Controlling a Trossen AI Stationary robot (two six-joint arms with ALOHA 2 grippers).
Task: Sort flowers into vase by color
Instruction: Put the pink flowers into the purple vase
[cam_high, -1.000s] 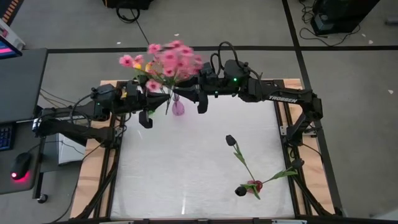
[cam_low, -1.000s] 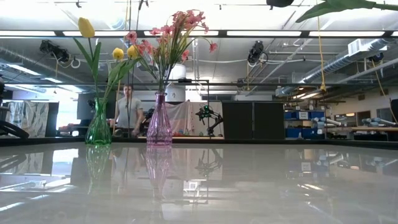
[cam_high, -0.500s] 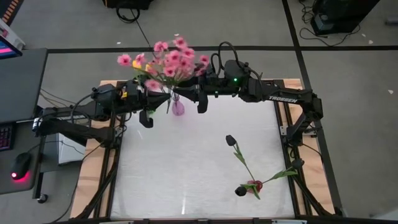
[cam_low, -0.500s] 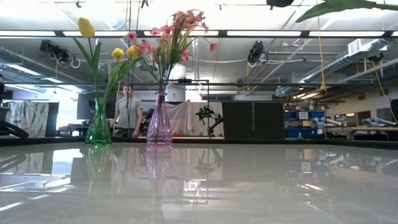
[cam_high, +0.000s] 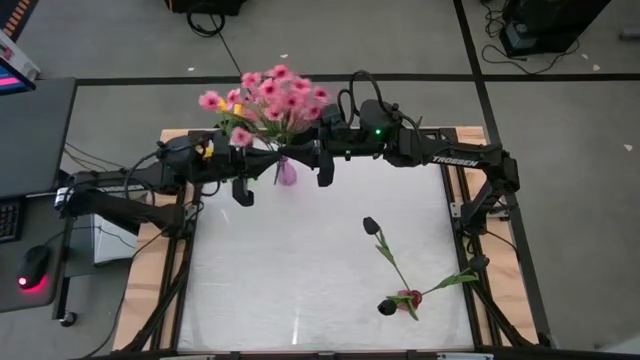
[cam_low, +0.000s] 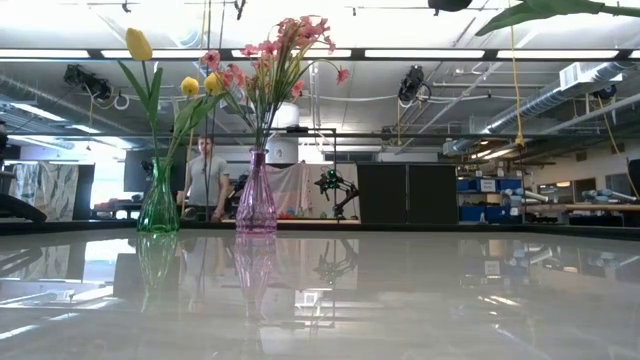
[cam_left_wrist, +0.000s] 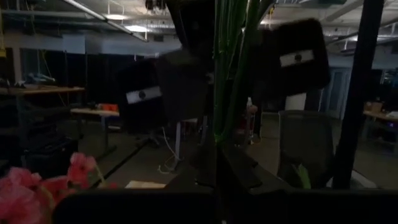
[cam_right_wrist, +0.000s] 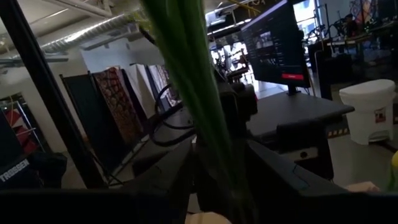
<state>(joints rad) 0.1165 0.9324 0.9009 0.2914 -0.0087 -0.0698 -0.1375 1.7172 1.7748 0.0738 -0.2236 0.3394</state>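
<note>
- Flowers stand in three groups: a spray of pink blossoms (cam_high: 268, 98) sits in a pink vase (cam_high: 286, 172) at the far edge of the worktop (cam_high: 300, 290), between the two arms
- Seen level across the worktop, the same pink vase (cam_low: 256, 196) is upright with the pink blossoms (cam_low: 285, 50) fanning out above it
- Just beside it in the low view stands a green vase (cam_low: 158, 200) holding yellow tulips (cam_low: 139, 44) on tall green stems
- Three black tulips stand in a small red vase towards the right near corner, well apart from the other vases, their stems spreading apart
- The left pincer (cam_high: 243, 192) hangs just left of the pink vase and is closed; the high view does not show whether it touches the stems
- In the left wrist view green stems (cam_left_wrist: 229, 68) run upright straight ahead of the camera, with pink blossoms (cam_left_wrist: 37, 186) at one corner
- The right pincer (cam_high: 325, 168) hangs just right of the pink vase, part-way open; whether it grips anything cannot be told
- In the right wrist view a thick green stem (cam_right_wrist: 193, 93) crosses close before the lens, blurred
- A person (cam_low: 206, 178) stands in the room behind the worktop, seen between the two vases
</note>
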